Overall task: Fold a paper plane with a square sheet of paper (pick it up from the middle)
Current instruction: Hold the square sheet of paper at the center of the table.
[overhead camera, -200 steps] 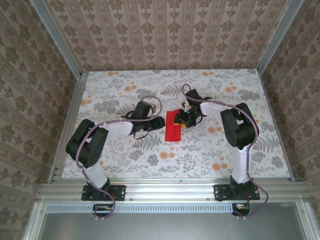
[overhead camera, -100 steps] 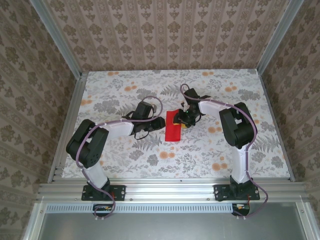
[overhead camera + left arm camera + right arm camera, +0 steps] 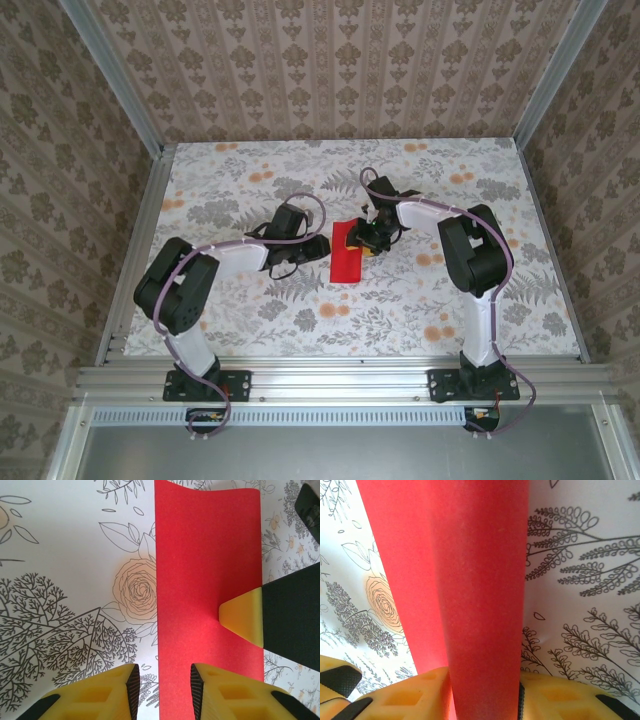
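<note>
Red and thin, the square sheet of paper (image 3: 346,254) lay folded into a long narrow strip near the middle of the flower-printed table (image 3: 470,300), between the two grippers; from the left wrist camera its left long edge ran straight and flat on the cloth; from the right wrist camera a raised fold ran along its length. The right gripper (image 3: 485,692) was closed part-way on that raised fold, the red filling the gap and meeting both yellow fingers (image 3: 415,697); in the left wrist view one of its yellow fingertips (image 3: 242,617) sat at the strip's right edge. The left gripper (image 3: 161,687) hung just over the strip's left edge, jaws narrowly apart and holding nothing; one finger was over the paper, the other over bare cloth. Beyond the table stood patterned wallpaper walls (image 3: 330,70); an aluminium rail (image 3: 330,378) at the near edge carried both arm bases.
</note>
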